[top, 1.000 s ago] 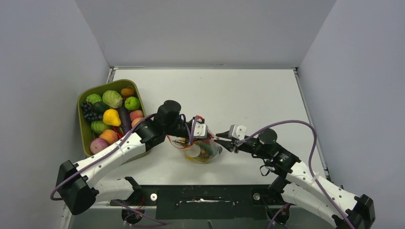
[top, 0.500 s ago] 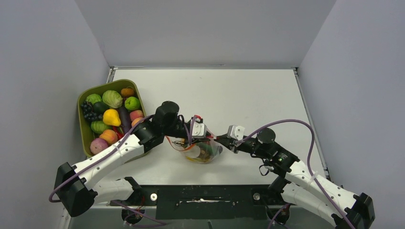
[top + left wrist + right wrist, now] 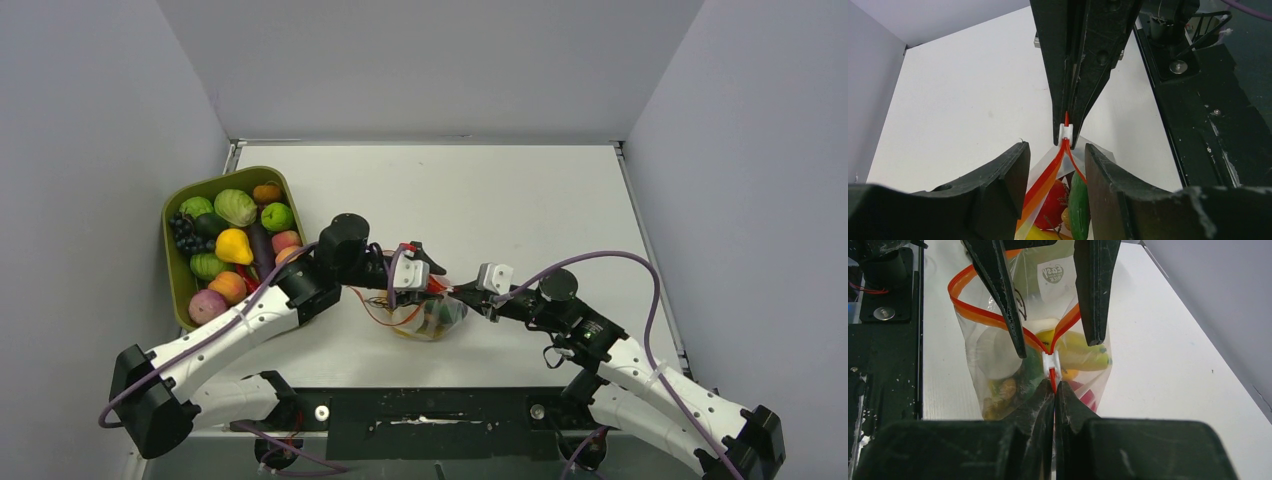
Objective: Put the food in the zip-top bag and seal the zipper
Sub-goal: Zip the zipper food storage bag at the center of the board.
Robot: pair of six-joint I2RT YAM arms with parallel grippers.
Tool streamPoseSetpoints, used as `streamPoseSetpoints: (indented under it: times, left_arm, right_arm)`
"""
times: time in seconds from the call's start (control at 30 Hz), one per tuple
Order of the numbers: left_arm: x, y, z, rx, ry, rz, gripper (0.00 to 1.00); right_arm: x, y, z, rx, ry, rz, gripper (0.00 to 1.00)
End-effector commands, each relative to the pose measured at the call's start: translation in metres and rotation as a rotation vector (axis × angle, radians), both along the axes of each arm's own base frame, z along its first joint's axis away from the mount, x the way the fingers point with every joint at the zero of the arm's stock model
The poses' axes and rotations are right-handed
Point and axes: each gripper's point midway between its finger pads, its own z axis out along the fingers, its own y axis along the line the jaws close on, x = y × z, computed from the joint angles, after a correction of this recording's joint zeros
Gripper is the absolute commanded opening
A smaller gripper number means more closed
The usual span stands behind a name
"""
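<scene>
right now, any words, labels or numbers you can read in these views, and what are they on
"EASY" (probably; the letters are blurred): dark grey print, top line of the round white label on the zip-top bag, right wrist view.
The line under it on the same label is too small to read.
No other text can be read in any view.

A white bench (image 3: 520, 200) carried an olive-green tray (image 3: 170, 255) heaped with toy fruits and vegetables (image 3: 234, 245) along its left edge and, near the front centre, a clear zip-top bag (image 3: 425, 318) holding more pieces, its red zipper (image 3: 973, 310) standing partly open.
</scene>
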Motion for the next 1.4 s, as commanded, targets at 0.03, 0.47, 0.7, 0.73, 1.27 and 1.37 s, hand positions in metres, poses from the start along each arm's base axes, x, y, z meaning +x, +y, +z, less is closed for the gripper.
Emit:
streamPoseSetpoints:
  times: [0.03,0.47,0.7,0.73,1.27,1.37]
  left_arm:
    - [-0.004,-0.009,0.031,-0.062,-0.086,-0.058,0.41]
    - [-0.006,-0.018,0.03,-0.063,-0.078,-0.085,0.1]
    - [-0.005,-0.012,0.029,-0.05,-0.085,-0.058,0.0]
    - [-0.005,-0.012,0.029,-0.046,-0.085,-0.051,0.0]
    - [0.011,0.001,0.026,0.031,-0.099,0.051,0.0]
    - [0.008,0.002,0.029,0.021,-0.098,0.045,0.0]
  right_arm:
    - [0.002,0.006,0.037,0.082,-0.086,0.018,0.0]
    - [0.004,0.007,0.037,0.088,-0.083,0.015,0.0]
    - [0.008,-0.002,0.036,0.098,-0.095,-0.043,0.0]
    - [0.007,-0.004,0.035,0.105,-0.101,-0.046,0.0]
    - [0.012,-0.024,0.037,0.152,-0.124,-0.149,0.0]
    - [0.011,-0.025,0.036,0.147,-0.12,-0.15,0.0]
